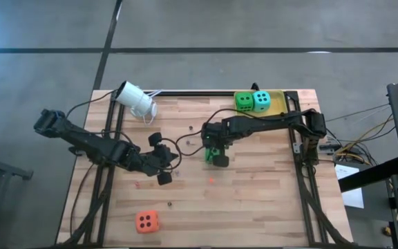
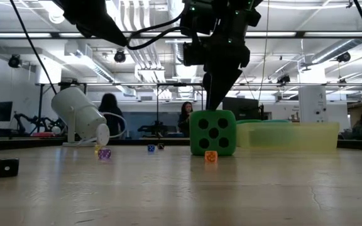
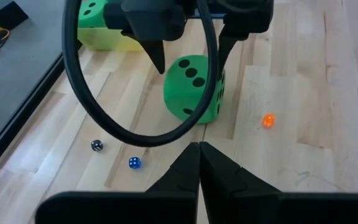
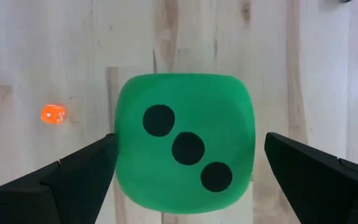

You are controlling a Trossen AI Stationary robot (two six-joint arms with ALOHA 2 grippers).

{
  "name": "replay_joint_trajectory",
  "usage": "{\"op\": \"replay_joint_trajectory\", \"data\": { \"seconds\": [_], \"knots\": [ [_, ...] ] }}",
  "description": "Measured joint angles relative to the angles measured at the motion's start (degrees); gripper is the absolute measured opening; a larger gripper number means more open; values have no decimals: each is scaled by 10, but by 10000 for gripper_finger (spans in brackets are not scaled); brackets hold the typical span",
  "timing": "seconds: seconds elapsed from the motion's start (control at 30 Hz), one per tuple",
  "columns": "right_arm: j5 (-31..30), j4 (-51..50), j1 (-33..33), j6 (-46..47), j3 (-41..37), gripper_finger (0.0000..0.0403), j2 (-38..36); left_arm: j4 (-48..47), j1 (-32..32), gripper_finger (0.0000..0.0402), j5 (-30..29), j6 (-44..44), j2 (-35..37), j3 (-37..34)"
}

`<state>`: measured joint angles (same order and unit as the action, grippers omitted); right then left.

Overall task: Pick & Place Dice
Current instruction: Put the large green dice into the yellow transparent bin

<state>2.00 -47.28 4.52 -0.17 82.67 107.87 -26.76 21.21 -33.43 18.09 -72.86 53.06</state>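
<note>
A bright green die [image 4: 185, 149] rests on the wooden table near its middle, a three-pip face up. My right gripper [image 4: 190, 149] hangs over it, pointing steeply down and open, one finger on each side of the die's top [image 3: 191, 68] with a gap showing on one side. My left gripper [image 3: 199, 149] is shut and holds nothing, a little toward the table's left of this die [image 1: 211, 153]. A second green die [image 1: 244, 101] and a teal die [image 1: 262, 101] sit in the yellow tray [image 1: 279, 94] at the far right. An orange-red die [image 1: 146, 221] lies near the front left.
A white cylindrical camera [image 1: 135, 99] lies at the far left. Tiny dice are scattered on the boards: an orange one [image 3: 268, 120], a blue one [image 3: 134, 163] and a black one [image 3: 96, 145]. A black cable loop [image 3: 135, 134] hangs in front of my left wrist camera.
</note>
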Motion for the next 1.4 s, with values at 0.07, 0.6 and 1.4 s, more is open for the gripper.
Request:
{"op": "replay_joint_trajectory", "data": {
  "seconds": [0.07,0.6,1.4],
  "knots": [
    [2,1,1,0,-2,400,0,2,0,12,0,1,0,0],
    [22,22,0,0,-23,400,-1,4,0,12,0,6,0,0],
    [17,5,-2,34,3,400,2,4,0,12,0,15,0,0]
  ]
}}
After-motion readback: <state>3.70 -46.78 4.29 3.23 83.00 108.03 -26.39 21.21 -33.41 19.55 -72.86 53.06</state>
